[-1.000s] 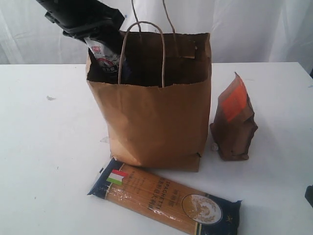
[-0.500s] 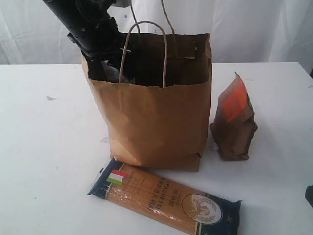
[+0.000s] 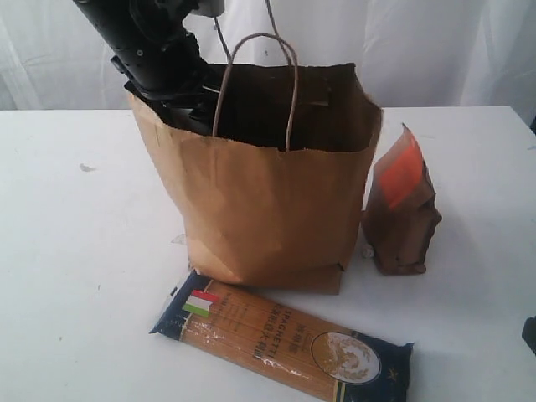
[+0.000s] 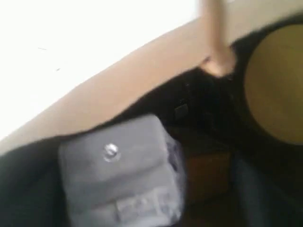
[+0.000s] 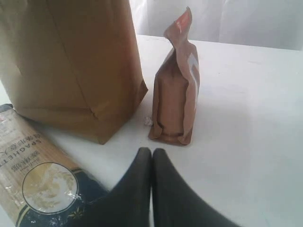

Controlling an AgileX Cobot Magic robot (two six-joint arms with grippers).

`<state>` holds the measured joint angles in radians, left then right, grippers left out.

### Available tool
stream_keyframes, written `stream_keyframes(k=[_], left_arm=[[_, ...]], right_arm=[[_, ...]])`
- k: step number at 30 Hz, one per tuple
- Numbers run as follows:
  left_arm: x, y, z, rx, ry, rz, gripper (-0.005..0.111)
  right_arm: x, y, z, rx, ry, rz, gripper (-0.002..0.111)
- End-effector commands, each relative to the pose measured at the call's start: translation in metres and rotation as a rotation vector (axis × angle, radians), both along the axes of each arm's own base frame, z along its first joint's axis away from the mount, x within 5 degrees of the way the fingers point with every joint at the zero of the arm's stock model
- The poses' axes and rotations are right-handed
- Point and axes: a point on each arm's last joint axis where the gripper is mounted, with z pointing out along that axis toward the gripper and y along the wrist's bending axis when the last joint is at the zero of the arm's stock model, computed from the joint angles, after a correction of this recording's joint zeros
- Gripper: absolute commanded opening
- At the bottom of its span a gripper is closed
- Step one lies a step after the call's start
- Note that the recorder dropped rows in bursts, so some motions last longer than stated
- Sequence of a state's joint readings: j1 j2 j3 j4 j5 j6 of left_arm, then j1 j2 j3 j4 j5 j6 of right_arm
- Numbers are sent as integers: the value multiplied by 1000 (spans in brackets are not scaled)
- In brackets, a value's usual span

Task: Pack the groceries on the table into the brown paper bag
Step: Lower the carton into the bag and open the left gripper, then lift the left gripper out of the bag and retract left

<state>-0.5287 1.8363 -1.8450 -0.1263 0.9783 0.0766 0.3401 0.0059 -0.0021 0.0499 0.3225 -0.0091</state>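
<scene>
The brown paper bag [image 3: 268, 209] stands upright mid-table. My left arm [image 3: 163, 59] reaches down into its left side, so the exterior view hides the left gripper [image 4: 142, 194]. Inside the bag, blurred, a grey-white soft pack [image 4: 118, 175] lies between dark fingers that stand wide apart, with bag floor showing beside it. A gold jar lid [image 4: 277, 85] is next to it. The spaghetti pack [image 3: 276, 339] lies flat in front of the bag. Right of the bag stands the brown-orange pouch [image 3: 402, 209]. My right gripper [image 5: 152, 153] is shut and empty, low over the table before the pouch [image 5: 175, 94].
A tiny foil ball [image 5: 148, 121] lies between the bag [image 5: 71, 61] and the pouch. The twisted handles [image 3: 255, 84] rise beside my left arm. The spaghetti pack [image 5: 33, 179] lies close to the right gripper. A white curtain hangs behind the table [image 3: 75, 251].
My left arm has gone down into the bag with the soft pack, which no longer shows above the rim. The bag's mouth has been pushed wider on the left. The right arm has stayed still.
</scene>
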Motion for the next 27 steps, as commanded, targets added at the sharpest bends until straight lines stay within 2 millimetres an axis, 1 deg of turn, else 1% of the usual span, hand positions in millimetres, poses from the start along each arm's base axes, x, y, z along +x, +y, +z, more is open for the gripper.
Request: stream_keyframes(k=[1,5,10,16,18,19,20,21,22,24,26,27], left_arm=[[-4,0,6,-16,8,-1,98],[-5,-1,9,-33,11,3,98],[-7,-1,19,-44,5,3,98],[-15,2,29,-62,8,-4,98],[-19,4,36,-66,4,-7,97],[-24,7,42,-71,-5,-10,94],[-28,9,47,-72,-8,-13,91],[-36,14,55,-71,-9,-19,83],[-41,16,60,-70,-9,-22,77],[-56,25,75,-71,-16,-33,54],[-66,31,85,-76,-27,-38,39],[-72,34,92,-86,-45,-39,26]], right_arm=[[0,0,0,8,-10,-6,0],[0,0,0,8,-10,-6,0],[0,0,0,8,-10,-6,0],[0,0,0,8,-10,-6,0],[0,0,0,8,-10,-6,0],[0,0,0,8,-10,-6,0],[0,0,0,8,-10,-6,0],[0,0,0,8,-10,-6,0],[0,0,0,8,-10,-6,0],[0,0,0,8,-10,-6,0],[0,0,0,8,-10,-6,0],[0,0,0,8,-10,-6,0]])
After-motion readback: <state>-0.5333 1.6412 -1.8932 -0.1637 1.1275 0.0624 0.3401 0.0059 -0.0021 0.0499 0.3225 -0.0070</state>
